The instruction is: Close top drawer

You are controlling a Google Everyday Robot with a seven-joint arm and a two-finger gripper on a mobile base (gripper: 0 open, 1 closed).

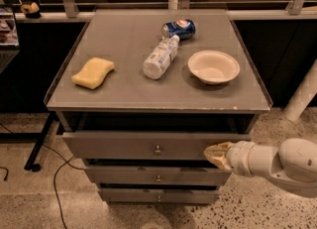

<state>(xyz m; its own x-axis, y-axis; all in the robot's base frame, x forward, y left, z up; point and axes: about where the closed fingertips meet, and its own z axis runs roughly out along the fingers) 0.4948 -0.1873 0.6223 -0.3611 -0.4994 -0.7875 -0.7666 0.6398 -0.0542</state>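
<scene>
The top drawer (124, 145) looks stiff and fairly heavy, so push its flat front rather than grip it. The pincer (217, 153) sits at its right end; I cannot tell how open it is.

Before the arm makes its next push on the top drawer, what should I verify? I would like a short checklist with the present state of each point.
1. Top drawer fully shut: not ok; its front stands out from under the table, with a dark gap behind it.
2. Gripper at the drawer front: ok; it is at the right part of the panel.
3. Push point centred: not ok; it is well right of the knob.
4. Drawer inside free of obstacles: cannot tell; it is dark.
5. Sponge, bottle and bowl back from the table's front edge: ok.
</scene>
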